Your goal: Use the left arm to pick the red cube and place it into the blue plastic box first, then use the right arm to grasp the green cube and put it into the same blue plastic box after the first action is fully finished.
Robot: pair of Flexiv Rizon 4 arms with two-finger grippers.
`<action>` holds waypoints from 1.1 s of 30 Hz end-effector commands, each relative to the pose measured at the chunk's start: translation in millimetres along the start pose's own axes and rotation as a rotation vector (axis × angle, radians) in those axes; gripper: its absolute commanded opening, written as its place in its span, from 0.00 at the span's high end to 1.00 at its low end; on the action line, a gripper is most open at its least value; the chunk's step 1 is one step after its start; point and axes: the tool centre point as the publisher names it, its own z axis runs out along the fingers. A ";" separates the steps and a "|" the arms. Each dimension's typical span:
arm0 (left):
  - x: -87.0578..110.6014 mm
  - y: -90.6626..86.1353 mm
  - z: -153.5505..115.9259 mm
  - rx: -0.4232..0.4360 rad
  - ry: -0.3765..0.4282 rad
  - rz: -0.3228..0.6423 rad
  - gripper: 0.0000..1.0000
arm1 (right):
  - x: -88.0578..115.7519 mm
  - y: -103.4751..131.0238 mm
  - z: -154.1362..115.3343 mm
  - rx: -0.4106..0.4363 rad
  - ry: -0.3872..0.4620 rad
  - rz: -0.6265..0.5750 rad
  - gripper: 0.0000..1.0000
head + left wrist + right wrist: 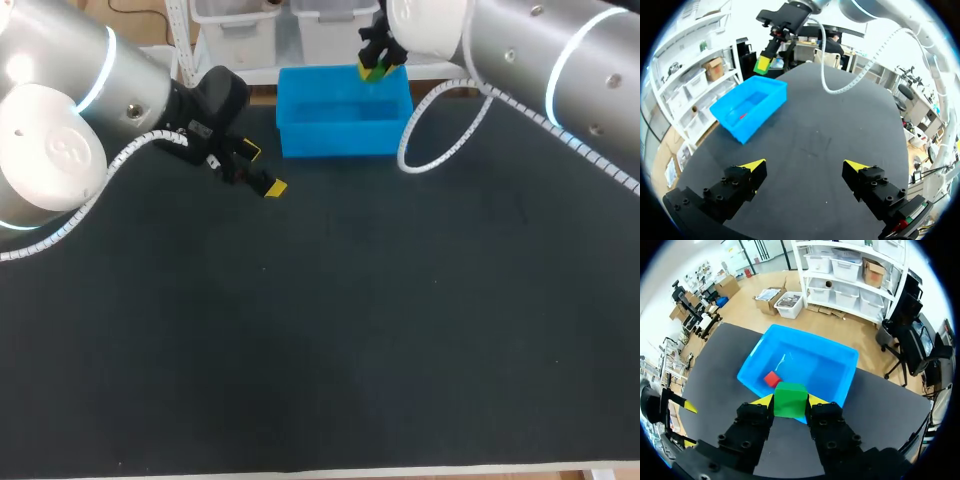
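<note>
Pincers: our right pincer clamps the green cube above the box, red cube inside; left pincer wide over desk.

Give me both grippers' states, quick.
Left gripper: open, holding nothing.
Right gripper: shut on the green cube, near the blue box.
</note>
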 end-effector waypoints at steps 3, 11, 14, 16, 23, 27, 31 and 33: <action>1.2 0.7 -0.1 0.002 -0.005 0.003 0.00 | -14.1 -14.2 18.8 -0.017 0.060 0.000 1.00; 1.2 0.7 -0.1 0.002 -0.005 0.003 0.00 | -19.5 -28.9 33.0 -0.021 0.067 0.003 1.00; 1.2 0.7 -0.1 0.002 -0.005 0.003 0.00 | -20.8 -32.0 38.3 -0.021 0.071 -0.002 1.00; 1.2 0.7 -0.1 0.002 -0.005 0.003 0.00 | -21.6 -34.1 41.3 -0.020 0.076 -0.005 1.00; 1.2 0.7 -0.1 0.002 -0.005 0.003 0.00 | -23.3 -36.4 44.8 -0.021 0.084 -0.006 1.00; 1.2 0.7 -0.1 0.002 -0.005 0.003 0.00 | -23.4 -36.4 44.6 0.006 0.088 -0.005 0.51; 1.2 0.7 -0.1 0.002 -0.005 0.003 0.00 | -23.2 -36.6 44.5 0.015 0.087 -0.003 0.00; 1.2 0.7 -0.1 0.002 -0.005 0.003 0.00 | -22.7 -36.4 44.1 0.016 0.086 0.000 0.00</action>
